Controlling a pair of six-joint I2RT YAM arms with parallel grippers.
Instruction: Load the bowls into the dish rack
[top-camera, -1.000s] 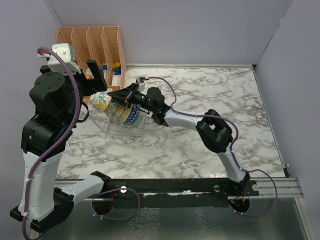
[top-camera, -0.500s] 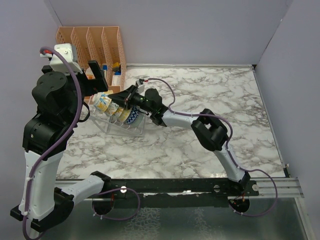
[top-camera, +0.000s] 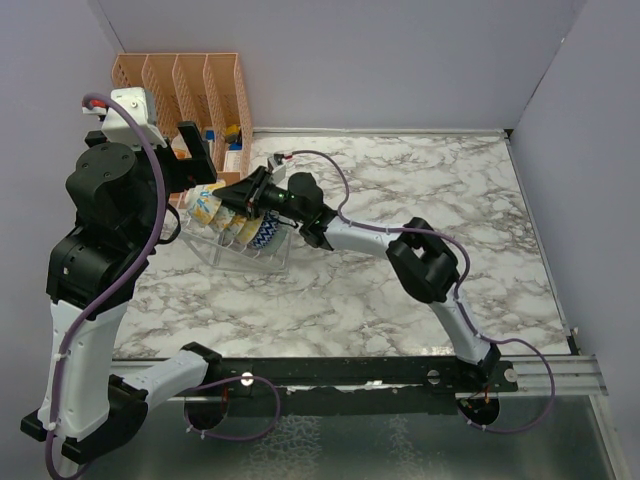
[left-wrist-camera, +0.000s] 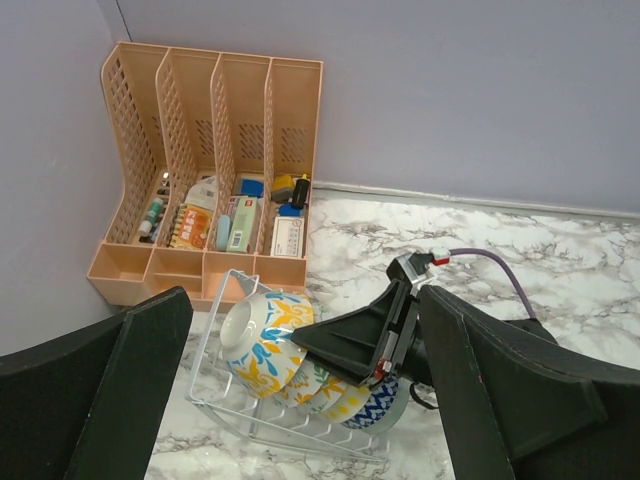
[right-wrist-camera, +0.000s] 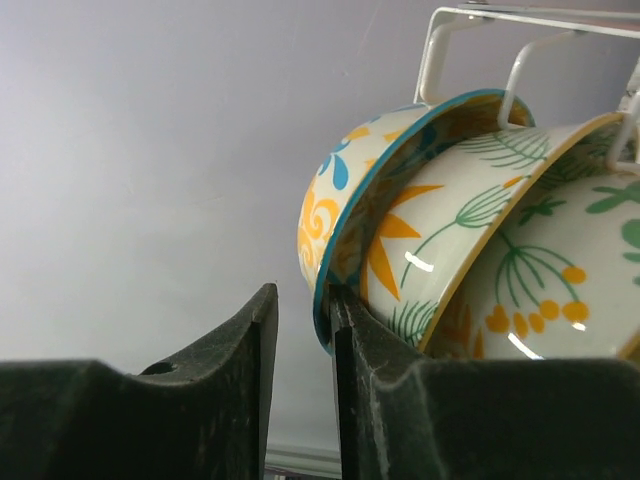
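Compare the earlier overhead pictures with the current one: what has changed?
The right hand moved down a little with the orange-and-blue floral bowl at the left end of the clear dish rack. It then began to open, releasing the bowl's rim. The other bowls, rack and left arm stayed put.

Marble table (top-camera: 330, 300), plain lavender walls (top-camera: 380, 60), orange organiser (top-camera: 190, 85)

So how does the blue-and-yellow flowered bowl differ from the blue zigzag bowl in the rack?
The bowl with blue and yellow flowers sits at the end of the clear plastic dish rack nearest the orange slotted file organiser; the blue zigzag-patterned bowl at the opposite end. The flowered bowl shows nearly whole, with the right pincer at its rim; the zigzag bowl is partly hidden under that arm. Both stand on edge in the rack.
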